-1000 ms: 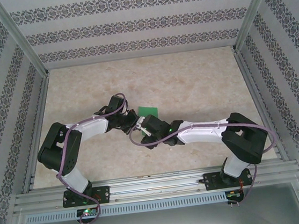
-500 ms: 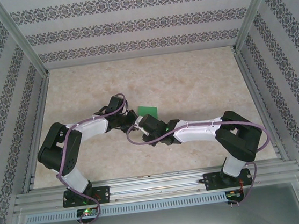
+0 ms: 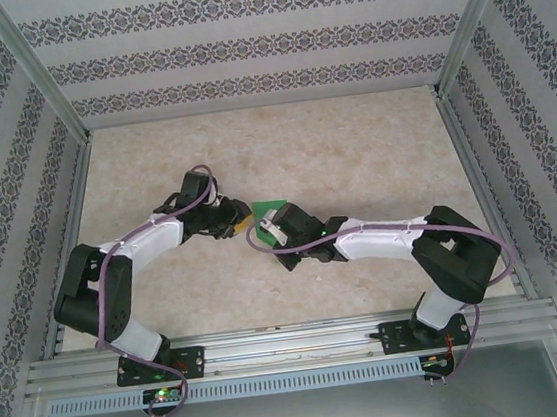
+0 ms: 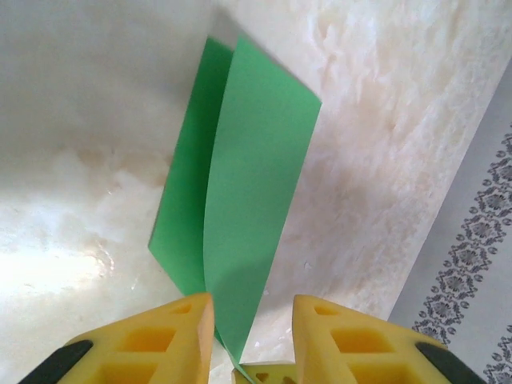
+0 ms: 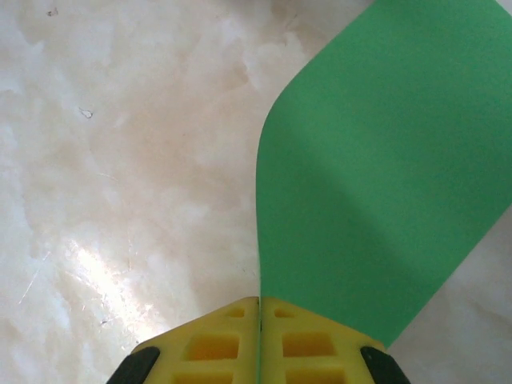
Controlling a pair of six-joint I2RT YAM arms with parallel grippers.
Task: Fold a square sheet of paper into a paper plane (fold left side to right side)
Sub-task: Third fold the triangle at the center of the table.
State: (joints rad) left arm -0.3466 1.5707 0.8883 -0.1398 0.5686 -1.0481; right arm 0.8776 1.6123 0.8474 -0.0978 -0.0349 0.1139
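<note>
A robot test booth: aluminium frame [image 3: 294,345], wallpapered walls [image 3: 258,30], marble-look table [image 3: 352,150].

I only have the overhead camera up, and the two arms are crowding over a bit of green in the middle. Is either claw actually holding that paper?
Observer: Yes. In the right wrist view the right gripper is clamped shut on an edge of the square sheet of paper.
Operator: And the other claw?
Observer: In the left wrist view the left gripper stands open, with a corner of the sheet reaching into the gap between its fingers.
Operator: Is the paper lying flat?
Observer: No. The left wrist view shows one flap lifted and curving over a lower layer that seems to lie on the table.
</note>
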